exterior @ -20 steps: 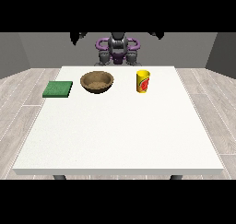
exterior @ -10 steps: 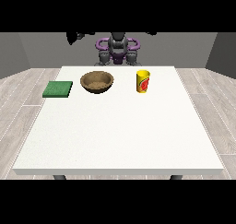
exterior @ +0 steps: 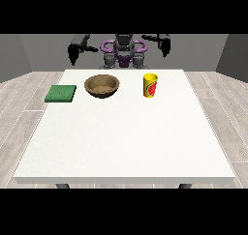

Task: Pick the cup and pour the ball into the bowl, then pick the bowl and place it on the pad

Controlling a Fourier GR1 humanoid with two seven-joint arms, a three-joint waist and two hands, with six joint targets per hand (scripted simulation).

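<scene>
The robot (exterior: 124, 50) has a grey torso, purple curved shoulder rings and black arms.

We find three things in a row along the far part of the table (exterior: 124, 147): the pad (exterior: 61, 93) at the view's left near the table's edge, the bowl (exterior: 101, 85) to its right, and the cup (exterior: 150, 85) further right, upright. All three stand apart from one another. The robot (exterior: 124, 50) stands behind the table's far edge.

We are seeing a yellow red-labelled cup (exterior: 150, 85) standing upright right of a brown wooden bowl (exterior: 101, 85); a flat green square pad (exterior: 61, 94) is lying leftmost.
</scene>
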